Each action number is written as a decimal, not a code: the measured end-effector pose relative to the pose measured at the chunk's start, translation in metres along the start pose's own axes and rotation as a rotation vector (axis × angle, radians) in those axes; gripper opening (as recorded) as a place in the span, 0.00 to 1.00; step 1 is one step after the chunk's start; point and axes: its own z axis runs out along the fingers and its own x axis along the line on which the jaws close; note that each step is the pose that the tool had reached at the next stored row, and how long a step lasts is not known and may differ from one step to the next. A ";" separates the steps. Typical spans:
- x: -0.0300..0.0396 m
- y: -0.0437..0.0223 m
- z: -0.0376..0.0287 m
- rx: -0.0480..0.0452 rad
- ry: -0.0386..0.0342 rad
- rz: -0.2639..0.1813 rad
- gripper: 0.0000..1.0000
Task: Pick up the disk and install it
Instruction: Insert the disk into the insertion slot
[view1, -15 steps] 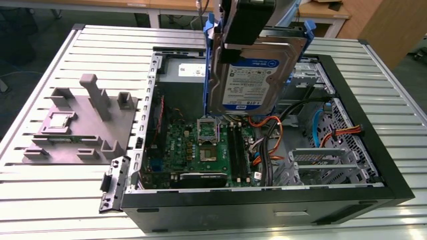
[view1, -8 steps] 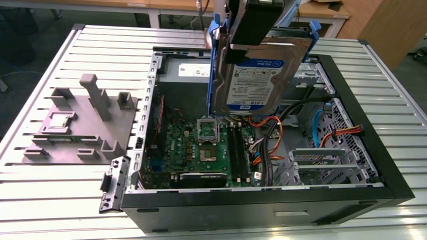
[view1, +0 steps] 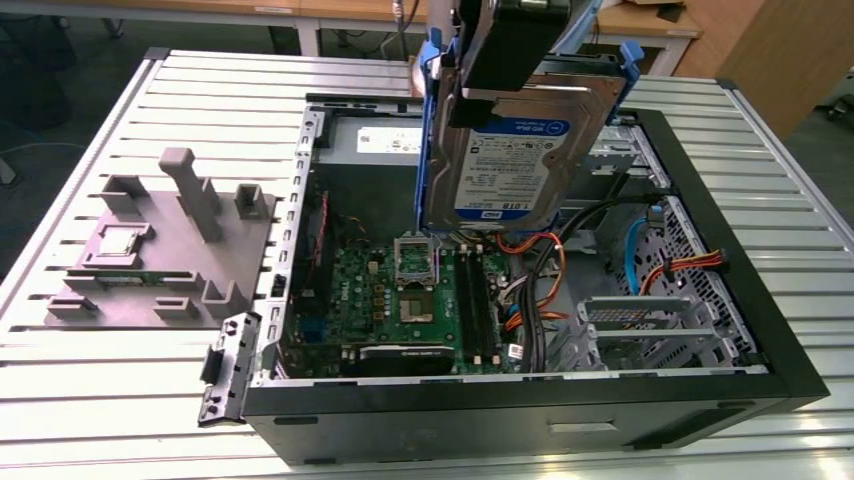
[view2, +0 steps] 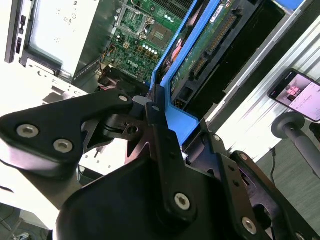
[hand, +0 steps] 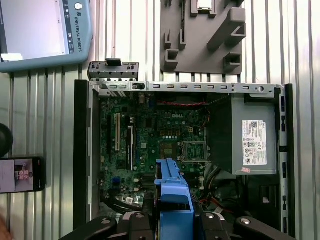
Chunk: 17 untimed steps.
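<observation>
The disk (view1: 514, 150), a silver-grey drive with a blue-and-white label in a bright blue carrier, hangs upright above the open computer case (view1: 534, 405), over the motherboard (view1: 407, 300). My gripper (view1: 501, 75) comes down from above and is shut on the disk's upper end. In the second wrist view my gripper (view2: 165, 125) clamps the blue carrier edge, and the disk's (view2: 205, 50) circuit-board side faces out. In the first wrist view the carrier (hand: 172, 192) juts out from between my black fingers (hand: 135, 222), with the case interior beyond it.
A grey multi-post fixture block (view1: 160, 250) stands on the slatted table (view1: 107, 400) at the exterior view's left of the case. The case holds a power supply (hand: 252, 135), cables and a metal drive cage (view1: 641, 330). A teach pendant (hand: 45, 30) and a phone (hand: 20, 175) lie nearby.
</observation>
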 end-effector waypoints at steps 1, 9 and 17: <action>0.0002 0.0000 -0.0001 -0.0001 0.0002 0.000 0.36; 0.0073 -0.0056 0.0012 0.0001 -0.0004 0.000 0.36; 0.0076 -0.0091 0.0013 0.0000 0.0000 0.000 0.36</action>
